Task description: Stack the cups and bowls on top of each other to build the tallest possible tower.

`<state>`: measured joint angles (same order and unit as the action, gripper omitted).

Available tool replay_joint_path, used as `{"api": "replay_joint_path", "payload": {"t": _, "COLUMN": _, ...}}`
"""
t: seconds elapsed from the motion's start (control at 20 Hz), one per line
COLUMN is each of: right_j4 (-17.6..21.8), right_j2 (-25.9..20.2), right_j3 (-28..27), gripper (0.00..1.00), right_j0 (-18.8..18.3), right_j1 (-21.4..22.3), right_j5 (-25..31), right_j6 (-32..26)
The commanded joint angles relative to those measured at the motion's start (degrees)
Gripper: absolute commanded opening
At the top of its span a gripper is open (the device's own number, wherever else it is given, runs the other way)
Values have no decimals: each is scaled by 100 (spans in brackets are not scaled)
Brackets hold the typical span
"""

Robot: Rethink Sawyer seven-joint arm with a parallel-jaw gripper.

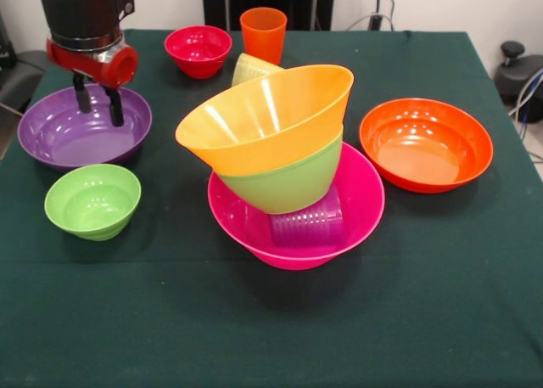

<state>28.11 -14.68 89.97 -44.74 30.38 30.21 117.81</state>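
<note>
Green cloth is covering the surface (pixel 271 337). At the upper left of the frame the tool (pixel 97 102) is hanging over the purple bowl (pixel 83 133), its two dark fingers (pixel 114 106) spread apart and gripping nothing. In the centre the pink bowl (pixel 356 201) is holding a purple cup (pixel 307 222) lying on its side, with a green bowl (pixel 293 184) and a yellow-orange bowl (pixel 267 116) leaning on top. The orange-red bowl (pixel 426 143) is sitting at the right, a small green bowl (pixel 92 201) at the lower left. A red bowl (pixel 198 50) and orange cup are standing at the top, a yellow cup lying tilted behind the yellow-orange bowl
</note>
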Motion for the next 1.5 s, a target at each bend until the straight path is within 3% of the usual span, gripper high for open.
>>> {"api": "replay_joint_path", "payload": {"t": 0.05, "right_j4": -219, "right_j2": -173, "right_j3": 168, "gripper": 100, "right_j0": 392, "right_j1": -26, "right_j5": 446, "right_j6": 162}}
{"api": "replay_joint_path", "payload": {"t": 0.7, "right_j4": -457, "right_j2": -27, "right_j3": -192, "gripper": 100, "right_j0": 665, "right_j1": -289, "right_j5": 451, "right_j6": 192}}
{"api": "replay_joint_path", "payload": {"t": 0.95, "right_j4": -381, "right_j2": -20, "right_j3": -421, "gripper": 100, "right_j0": 556, "right_j1": -710, "right_j5": 323, "right_j6": -28}}
{"api": "replay_joint_path", "payload": {"t": 1.25, "right_j4": -279, "right_j2": 61, "right_j3": -715, "gripper": 100, "right_j0": 594, "right_j1": -1228, "right_j5": -144, "right_j6": 117}}
{"api": "replay_joint_path", "payload": {"t": 1.5, "right_j4": -289, "right_j2": 228, "right_j3": -891, "gripper": 100, "right_j0": 661, "right_j1": -1359, "right_j5": -108, "right_j6": 241}}
